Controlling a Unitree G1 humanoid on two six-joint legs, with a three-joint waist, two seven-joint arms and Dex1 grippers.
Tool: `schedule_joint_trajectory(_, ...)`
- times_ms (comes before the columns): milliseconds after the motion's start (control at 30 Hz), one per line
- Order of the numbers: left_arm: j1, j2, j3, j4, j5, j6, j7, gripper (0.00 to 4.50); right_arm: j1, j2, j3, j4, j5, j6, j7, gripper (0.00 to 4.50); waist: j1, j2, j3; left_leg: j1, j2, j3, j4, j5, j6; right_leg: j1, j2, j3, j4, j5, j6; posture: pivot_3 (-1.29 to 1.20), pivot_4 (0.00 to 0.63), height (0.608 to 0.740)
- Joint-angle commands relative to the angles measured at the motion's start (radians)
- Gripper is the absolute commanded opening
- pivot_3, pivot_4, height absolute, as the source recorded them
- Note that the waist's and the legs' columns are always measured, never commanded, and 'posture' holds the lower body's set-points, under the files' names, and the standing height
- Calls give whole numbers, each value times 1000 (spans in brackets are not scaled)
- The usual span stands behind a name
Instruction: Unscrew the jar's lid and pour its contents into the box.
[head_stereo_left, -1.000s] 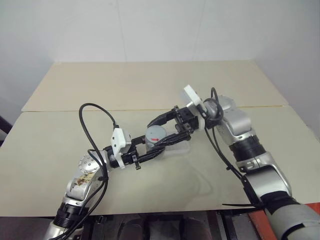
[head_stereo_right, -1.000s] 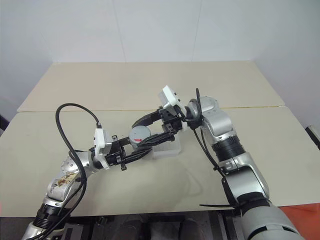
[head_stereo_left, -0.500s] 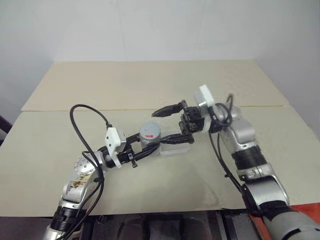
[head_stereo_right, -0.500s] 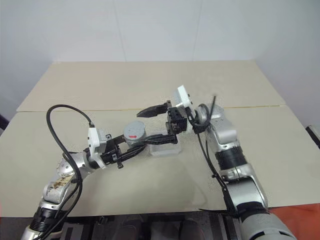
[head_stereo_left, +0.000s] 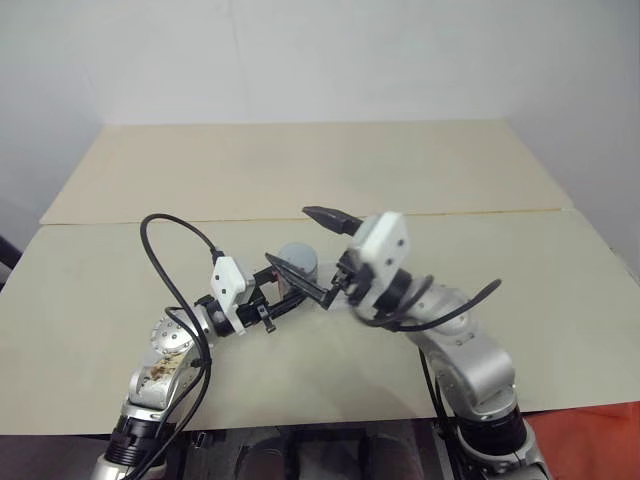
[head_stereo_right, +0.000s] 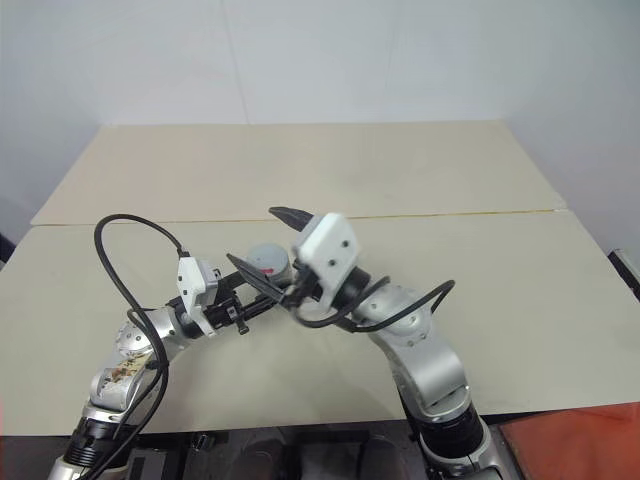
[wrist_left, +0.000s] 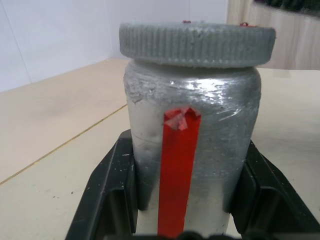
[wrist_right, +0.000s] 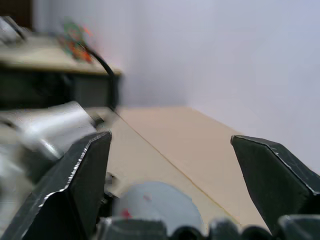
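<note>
Standing upright in left gripper (wrist_left: 182, 220): jar (wrist_left: 192, 150), lid (wrist_left: 197, 42) topmost

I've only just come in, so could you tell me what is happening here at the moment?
The robot is working on a small silvery jar with a red stripe. Its left hand is shut on the jar's body and holds it upright above the beige table. The grey ribbed lid is on the jar. The right hand is open, with its two black fingers spread apart on either side of the lid and nothing in its grasp. Nothing has been poured yet.
</note>
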Motion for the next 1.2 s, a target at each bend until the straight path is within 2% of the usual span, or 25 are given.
schedule_joint_trajectory(33,-22,3,12,-22,-9,-12,-6,1957,15,11,28,-60,-24,22,-35,4439,-1,0,0,0,0,0,0,0,0,0,0,0,0,0,0,0,150,740)
schedule_joint_trajectory(567,-32,-5,9,-15,-7,-14,-3,1957,35,41,28,-60,-9,72,-57,4439,-5,0,0,0,0,0,0,0,0,0,1,0,-1,0,0,0,150,740)
schedule_joint_trajectory(667,-34,-7,8,-16,-11,-11,-4,1957,40,50,18,-67,9,99,-60,3851,-5,0,0,0,0,0,0,0,0,0,1,0,-1,0,0,0,150,740)
schedule_joint_trajectory(767,-40,-9,8,-13,-12,-10,-5,1957,40,49,18,-71,9,109,-59,2867,-5,0,0,0,0,0,0,0,0,0,1,0,-1,0,0,0,150,740)
schedule_joint_trajectory(967,-42,-5,7,-7,-10,-12,-14,1957,37,36,19,-74,7,114,-63,2818,-5,0,0,0,0,0,0,0,0,0,1,0,-1,0,0,0,150,740)
schedule_joint_trajectory(1033,-42,-3,5,-9,-15,-10,-22,1957,37,24,3,-69,29,104,-39,2818,-5,0,0,0,0,0,0,0,0,0,1,0,-1,0,0,0,150,740)
schedule_joint_trajectory(1100,-37,3,6,-19,-35,2,-39,1957,14,-33,-88,-16,153,60,110,2818,-4,0,0,0,0,0,0,0,0,0,1,0,-1,0,0,0,150,740)
schedule_joint_trajectory(1200,-37,4,2,-24,-46,6,-55,1957,-42,-88,-175,95,274,15,260,2818,-4,0,0,0,0,-1,1,-1,2,2,1,0,-3,1,0,0,150,740)
